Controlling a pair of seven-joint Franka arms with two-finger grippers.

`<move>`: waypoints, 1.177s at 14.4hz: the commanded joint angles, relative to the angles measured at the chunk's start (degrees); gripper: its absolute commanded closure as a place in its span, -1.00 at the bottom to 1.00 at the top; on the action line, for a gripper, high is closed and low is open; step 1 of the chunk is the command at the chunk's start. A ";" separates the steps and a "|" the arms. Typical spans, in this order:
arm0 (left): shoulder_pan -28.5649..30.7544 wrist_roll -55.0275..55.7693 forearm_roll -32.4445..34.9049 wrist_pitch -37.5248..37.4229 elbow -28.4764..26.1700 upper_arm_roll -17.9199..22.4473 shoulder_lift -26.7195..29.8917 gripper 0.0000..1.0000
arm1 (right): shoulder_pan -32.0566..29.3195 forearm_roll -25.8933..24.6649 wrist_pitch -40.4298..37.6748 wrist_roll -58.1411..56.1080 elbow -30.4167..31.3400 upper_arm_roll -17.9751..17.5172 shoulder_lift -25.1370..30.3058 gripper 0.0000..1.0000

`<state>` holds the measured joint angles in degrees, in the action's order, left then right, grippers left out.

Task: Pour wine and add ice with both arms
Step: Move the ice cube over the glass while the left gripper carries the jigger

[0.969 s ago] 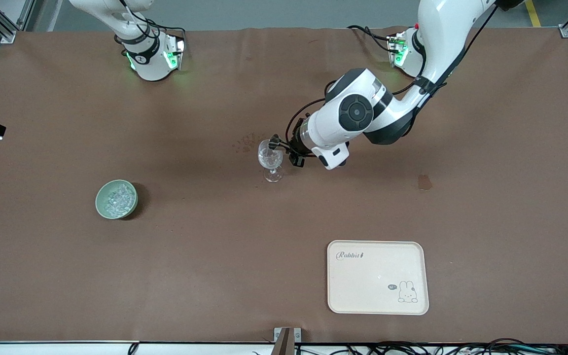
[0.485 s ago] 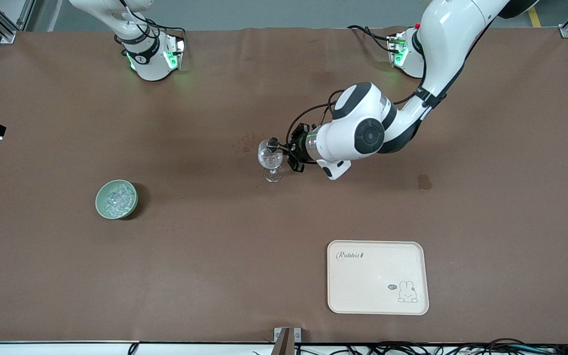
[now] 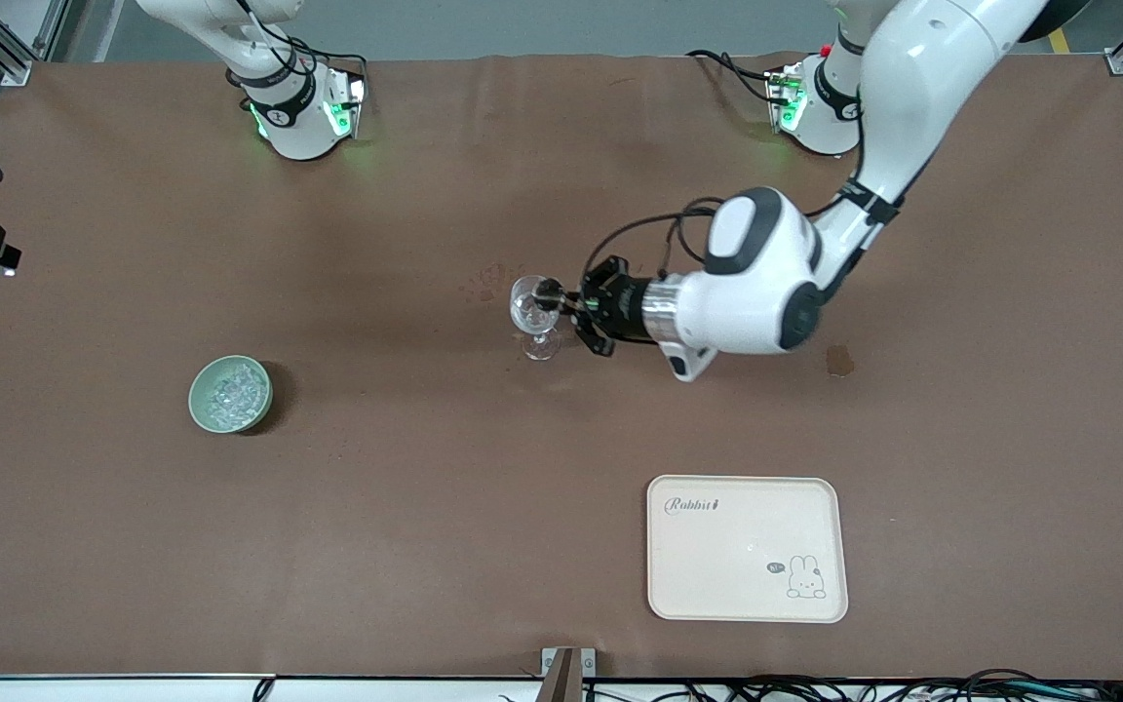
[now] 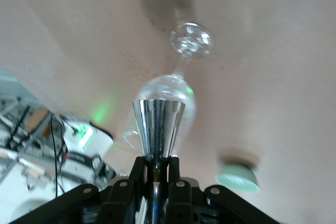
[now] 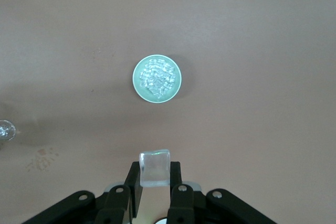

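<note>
My left gripper (image 3: 561, 304), clenched on a steel cup (image 4: 158, 127), tips it at the glass (image 3: 534, 314); overtilting could topple it; ice (image 3: 230, 392) waits in the bowl (image 3: 203, 409); my right gripper (image 5: 153, 182) grasps a cube (image 5: 154, 167).

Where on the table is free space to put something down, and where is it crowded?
Bare cloth lies between the bowl of ice and the tray, nearer the front camera than the glass. It is crowded at the glass, where the left gripper holds a metal cup. The right gripper is over the bowl.
</note>
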<state>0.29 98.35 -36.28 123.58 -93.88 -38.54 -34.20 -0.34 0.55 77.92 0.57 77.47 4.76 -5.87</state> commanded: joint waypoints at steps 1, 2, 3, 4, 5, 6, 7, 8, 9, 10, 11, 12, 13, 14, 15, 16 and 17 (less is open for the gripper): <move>3.83 -3.86 -5.46 -2.54 4.22 -0.57 -1.74 0.99 | 1.22 0.76 -0.49 2.76 -0.65 -3.07 -0.11 0.99; 5.23 -3.95 -5.64 -3.16 6.32 -0.57 -3.49 0.99 | 1.39 0.77 -0.40 5.38 -0.65 -5.44 -0.11 0.99; 6.12 -3.95 -5.73 -3.17 8.17 -0.66 -4.90 0.99 | 1.39 0.77 0.03 9.23 -0.65 -7.99 -0.28 0.99; 6.39 -4.82 -5.56 -3.17 9.50 -0.40 -5.61 0.99 | 1.83 0.77 1.00 14.06 -0.65 -10.88 -0.54 0.99; 6.82 -6.40 -5.64 -3.17 9.94 -0.13 -6.05 0.99 | 2.62 0.77 3.09 18.80 -0.39 -13.35 -1.24 0.99; 8.13 -8.85 -5.64 -3.08 10.73 0.22 -7.10 0.99 | 3.58 0.68 5.12 24.86 -0.22 -15.90 -2.73 0.99; 10.06 -11.49 -5.64 -2.99 11.09 0.31 -7.98 0.99 | 4.37 0.68 6.88 30.14 -0.21 -18.62 -4.31 0.99; 11.99 -13.69 -5.64 -2.73 11.27 0.31 -8.51 0.99 | 4.82 0.68 8.98 34.54 0.05 -21.08 -5.46 0.99; 14.02 -15.88 -5.73 -2.47 11.79 0.22 -9.30 0.99 | 5.61 0.59 10.92 39.72 0.05 -23.37 -6.95 0.99; 15.69 -17.04 -6.25 -2.38 12.75 0.22 -10.61 0.99 | 6.31 0.33 12.50 43.86 0.05 -25.48 -8.62 0.99; 17.45 -18.09 -6.61 -2.38 13.46 0.31 -11.93 0.99 | 7.88 0.07 14.17 47.12 0.22 -26.63 -9.76 0.99; 19.46 -21.15 -6.61 -2.38 13.64 0.31 -12.99 0.99 | 10.16 -0.20 15.58 51.33 0.57 -26.91 -11.25 0.99; 21.31 -25.36 -6.61 -2.38 13.73 0.48 -13.70 0.98 | 12.53 -0.38 17.34 53.98 1.19 -26.99 -12.14 0.99; 22.81 -29.49 -7.13 -2.38 14.25 0.66 -15.53 0.99 | 14.82 -0.46 19.44 56.71 2.50 -27.00 -12.93 0.99; 23.52 -31.36 -8.53 -2.38 16.17 0.75 -17.46 0.99 | 16.06 -0.55 21.38 58.56 3.82 -27.00 -13.20 0.99; 23.53 -32.33 -8.80 -2.38 18.02 1.88 -19.48 0.99 | 17.55 -0.73 22.96 59.80 5.31 -27.00 -13.55 0.99; 23.44 -32.52 -8.89 -2.11 20.12 2.33 -21.33 0.99 | 19.22 -1.34 24.28 61.55 6.45 -27.00 -14.25 0.99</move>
<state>24.87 67.29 -43.69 121.65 -79.68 -36.68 -50.73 16.93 0.57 99.68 58.71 80.91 -22.17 -20.29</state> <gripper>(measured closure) 0.789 0.749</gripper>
